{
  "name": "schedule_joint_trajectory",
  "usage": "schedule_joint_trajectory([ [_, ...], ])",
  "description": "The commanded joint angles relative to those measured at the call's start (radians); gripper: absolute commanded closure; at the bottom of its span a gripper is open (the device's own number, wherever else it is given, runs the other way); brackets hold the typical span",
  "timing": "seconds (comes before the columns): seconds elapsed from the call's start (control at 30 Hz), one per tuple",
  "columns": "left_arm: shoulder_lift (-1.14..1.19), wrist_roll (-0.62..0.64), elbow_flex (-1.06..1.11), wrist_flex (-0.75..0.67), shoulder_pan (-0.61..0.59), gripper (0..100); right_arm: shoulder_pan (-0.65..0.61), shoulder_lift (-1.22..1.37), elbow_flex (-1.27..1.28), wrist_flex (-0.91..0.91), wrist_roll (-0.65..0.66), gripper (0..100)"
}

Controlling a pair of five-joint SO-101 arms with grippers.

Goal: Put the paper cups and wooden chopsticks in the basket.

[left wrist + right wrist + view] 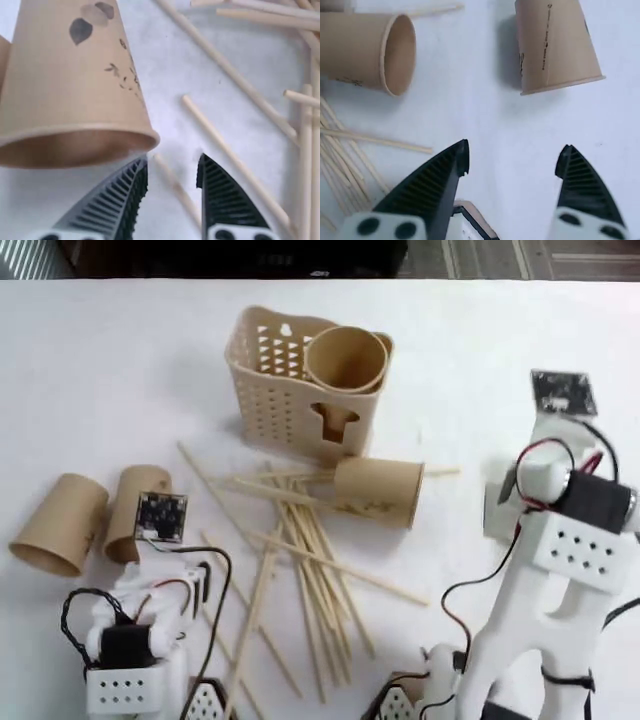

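Left gripper (173, 161) gapes beside paper cup (70, 90); right gripper (516, 146) gapes

We see a beige perforated basket (285, 390) standing upright on the white worktop (500, 320). One paper cup (347, 358) sits inside it, tilted, with its mouth facing up. A second cup (378, 490) lies on its side just in front of the basket, resting across some of the chopsticks (305, 570). These pale wooden sticks lie loose in a crossed pile spreading away from the basket. Well off to the side, a third cup (60, 523) and a fourth cup (135, 502) lie on their sides next to each other. The fourth carries a leaf print.
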Motion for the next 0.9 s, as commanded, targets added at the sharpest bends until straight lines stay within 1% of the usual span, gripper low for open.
schedule_joint_trajectory([
  [0.0,-0.005,0.009,-0.005,0.005,-0.002,83,0.045,-0.090,0.064,-0.030,0.026,71.4],
  [0.1,-0.005,0.009,-0.005,0.005,-0.002,83,0.067,-0.131,0.170,-0.110,0.020,71.4],
  [0.27,-0.005,0.009,-0.005,0.005,-0.002,83,0.067,-0.145,0.371,-0.265,0.018,71.4],
  [0.47,-0.005,0.009,-0.005,0.005,-0.002,83,0.065,-0.145,0.577,-0.555,0.014,71.5],
  [0.63,-0.005,0.009,-0.005,0.005,-0.002,83,0.067,-0.143,0.717,-0.789,-0.091,71.5],
  [0.77,-0.005,0.009,-0.005,0.005,-0.002,83,0.064,-0.143,0.776,-0.911,-0.127,71.5],
  [0.87,-0.005,0.009,-0.005,0.005,-0.002,83,0.061,-0.143,0.795,-0.966,-0.133,71.6],
])
